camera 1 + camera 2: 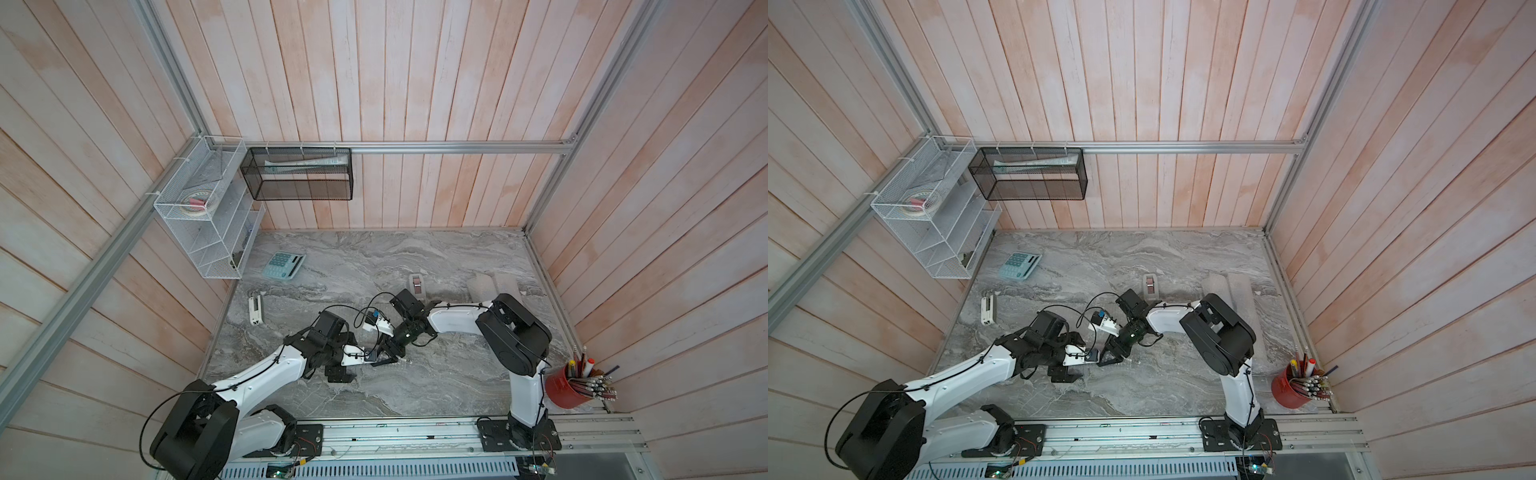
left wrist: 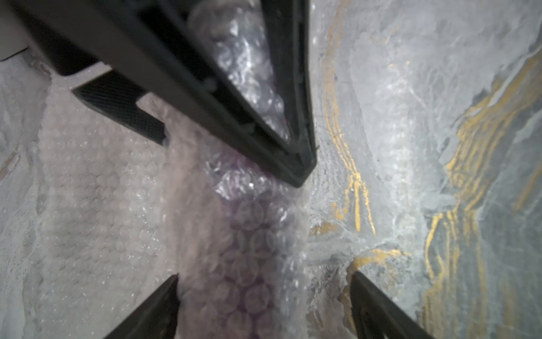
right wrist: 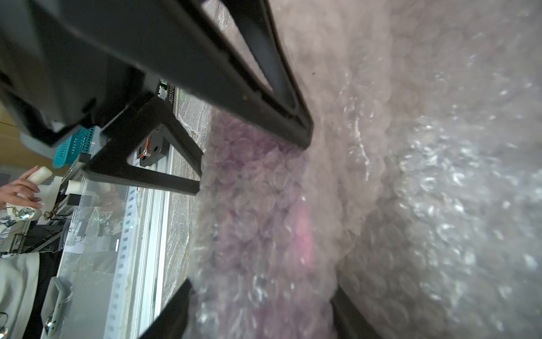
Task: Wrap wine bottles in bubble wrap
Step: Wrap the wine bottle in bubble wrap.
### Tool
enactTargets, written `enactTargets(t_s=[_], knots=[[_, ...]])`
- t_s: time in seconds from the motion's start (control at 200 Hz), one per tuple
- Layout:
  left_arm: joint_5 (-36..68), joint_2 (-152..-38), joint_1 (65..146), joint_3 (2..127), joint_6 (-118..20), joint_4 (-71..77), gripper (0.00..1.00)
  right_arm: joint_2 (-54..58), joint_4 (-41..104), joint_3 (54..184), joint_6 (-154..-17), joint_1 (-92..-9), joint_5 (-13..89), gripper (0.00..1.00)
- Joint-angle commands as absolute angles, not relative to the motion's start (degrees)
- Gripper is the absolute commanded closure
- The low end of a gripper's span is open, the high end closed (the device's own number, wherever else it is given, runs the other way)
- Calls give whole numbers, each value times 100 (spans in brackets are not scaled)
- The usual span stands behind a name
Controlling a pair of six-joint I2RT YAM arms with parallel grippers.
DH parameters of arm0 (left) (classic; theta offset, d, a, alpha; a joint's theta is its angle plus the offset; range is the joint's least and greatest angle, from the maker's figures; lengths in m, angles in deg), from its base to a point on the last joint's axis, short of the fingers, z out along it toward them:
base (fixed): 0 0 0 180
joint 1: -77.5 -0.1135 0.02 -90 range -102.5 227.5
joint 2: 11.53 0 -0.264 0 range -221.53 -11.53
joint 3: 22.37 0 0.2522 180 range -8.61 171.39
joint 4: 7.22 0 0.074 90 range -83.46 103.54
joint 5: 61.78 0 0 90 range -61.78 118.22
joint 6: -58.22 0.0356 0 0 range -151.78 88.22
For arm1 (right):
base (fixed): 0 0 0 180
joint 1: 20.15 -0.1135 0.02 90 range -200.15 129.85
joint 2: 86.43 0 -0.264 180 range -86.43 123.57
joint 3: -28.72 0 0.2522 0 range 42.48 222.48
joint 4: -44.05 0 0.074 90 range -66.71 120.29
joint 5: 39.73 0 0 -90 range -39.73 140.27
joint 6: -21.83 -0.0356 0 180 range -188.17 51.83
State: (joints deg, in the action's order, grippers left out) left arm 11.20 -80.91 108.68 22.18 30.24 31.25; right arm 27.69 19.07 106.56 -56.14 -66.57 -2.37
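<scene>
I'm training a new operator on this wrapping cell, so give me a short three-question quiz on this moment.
1. True or false: the tape dispenser lies inside the white wire basket.
2. Which colour shows through the bubble wrap held in the right tool? A blue, B purple, C green.
3. Fill in: the red cup holds ___.
Key: 1 false, it stands on the marble table; 2 B; 3 pens and pencils.
</scene>
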Motion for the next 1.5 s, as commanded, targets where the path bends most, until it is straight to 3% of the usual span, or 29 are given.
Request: enactTargets(t_s=[0.0, 0.115, 0.23, 0.32, 0.58, 0.8, 1.045, 1.245, 1.495], knots=[[1284, -8234, 10918, 2139, 3081, 3051, 13, 2836, 1820, 10840, -5760, -6691, -792, 44], [1485, -8490, 10998, 2173, 3126, 3020, 21, 2810, 1765, 10866, -5777, -6691, -834, 42], [1661, -8693, 11013, 2337, 3088, 3113, 40, 2783, 1749, 10841, -5790, -6687, -873, 40], [1707, -8717, 11012, 2367, 3021, 3128, 44, 2699, 1756, 10790, -5734, -6691, -766, 38], [1257, -8755, 10762, 2447, 2793, 3372, 49, 1856, 2027, 10264, -5563, -6571, -130, 22], [157, -9184, 10265, 2843, 2370, 3888, 52, 743, 3442, 9346, -5500, -6381, 1040, 21], [-499, -10209, 10079, 3622, 2263, 4819, 52, -227, 5056, 8061, -4296, -7057, 2748, 20], [-606, -10762, 10071, 4086, 2289, 5169, 54, -24, 5412, 7676, -3438, -7693, 3497, 19], [-445, -10918, 10062, 4157, 2199, 5229, 51, 813, 5065, 8221, -2753, -7906, 4097, 18]])
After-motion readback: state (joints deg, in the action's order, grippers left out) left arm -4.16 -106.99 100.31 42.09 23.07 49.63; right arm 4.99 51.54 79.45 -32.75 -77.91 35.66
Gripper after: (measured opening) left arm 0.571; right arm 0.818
